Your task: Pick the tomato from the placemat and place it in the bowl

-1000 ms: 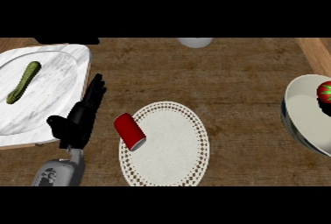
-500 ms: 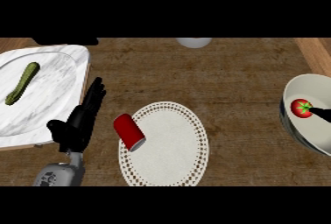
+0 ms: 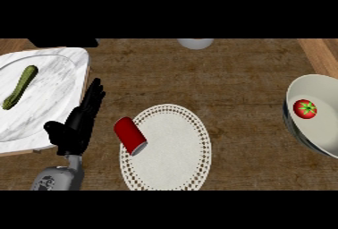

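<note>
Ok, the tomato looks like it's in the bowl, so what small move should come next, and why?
Probably none beyond keeping still: the red tomato with its green stem already lies inside the white round bowl at the view's right, off the white lace placemat. The left hand rests open beside the marble plate. Only a red cylindrical cup lies at the placemat's edge.

The tomato point(image 3: 305, 109), small, red and round with a green star-shaped stem facing up, lies inside the white bowl point(image 3: 321, 134) at the right edge. The lacy white oval placemat point(image 3: 173, 152) lies well apart, apparently flat on the counter.
</note>
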Controlling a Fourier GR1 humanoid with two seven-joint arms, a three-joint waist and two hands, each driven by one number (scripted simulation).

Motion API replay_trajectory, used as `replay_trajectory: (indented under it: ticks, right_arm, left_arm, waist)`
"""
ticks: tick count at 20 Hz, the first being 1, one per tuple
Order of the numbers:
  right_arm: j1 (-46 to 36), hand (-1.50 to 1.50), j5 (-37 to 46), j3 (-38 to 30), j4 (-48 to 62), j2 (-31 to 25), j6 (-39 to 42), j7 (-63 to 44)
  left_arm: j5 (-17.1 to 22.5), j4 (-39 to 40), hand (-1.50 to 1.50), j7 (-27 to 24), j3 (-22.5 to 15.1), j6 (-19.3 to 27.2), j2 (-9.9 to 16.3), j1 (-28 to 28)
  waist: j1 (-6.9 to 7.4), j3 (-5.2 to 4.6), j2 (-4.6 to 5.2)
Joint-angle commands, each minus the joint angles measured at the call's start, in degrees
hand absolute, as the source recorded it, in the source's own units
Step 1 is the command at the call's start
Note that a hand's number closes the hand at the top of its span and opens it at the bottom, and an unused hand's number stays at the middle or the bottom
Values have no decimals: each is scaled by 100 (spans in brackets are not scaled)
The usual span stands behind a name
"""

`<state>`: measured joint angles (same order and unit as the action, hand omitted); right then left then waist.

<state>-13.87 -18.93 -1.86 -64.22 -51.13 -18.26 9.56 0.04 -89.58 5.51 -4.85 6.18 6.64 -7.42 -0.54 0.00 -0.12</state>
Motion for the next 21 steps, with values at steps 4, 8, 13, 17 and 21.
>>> replay_trajectory:
  ticks: [4,8,13,17,21]
  right_arm:
    - [799,-150,-777,-1055,-213,-97,894,104]
    - [1783,-150,-1322,-1575,-888,70,1389,288]
    - [1985,-150,-1607,-2148,-688,-41,2449,372]
    - [2335,-150,-1343,-2359,-747,325,2746,764]
    - [2439,-150,-979,-2599,-457,461,3148,939]
  left_arm:
    - [-206,-520,0,168,-232,140,-188,311]
    - [-336,100,0,-96,-141,240,-277,-49]
    - [-149,473,0,-299,97,-40,-179,-174]
    - [20,66,0,-152,285,-287,46,81]
    - [-141,152,0,-155,214,-163,-152,-96]
  waist:
    - [10,1,-9]
    - [-111,-1,-17]
    - [-39,-2,6]
    - [3,-2,3]
    - [21,0,9]
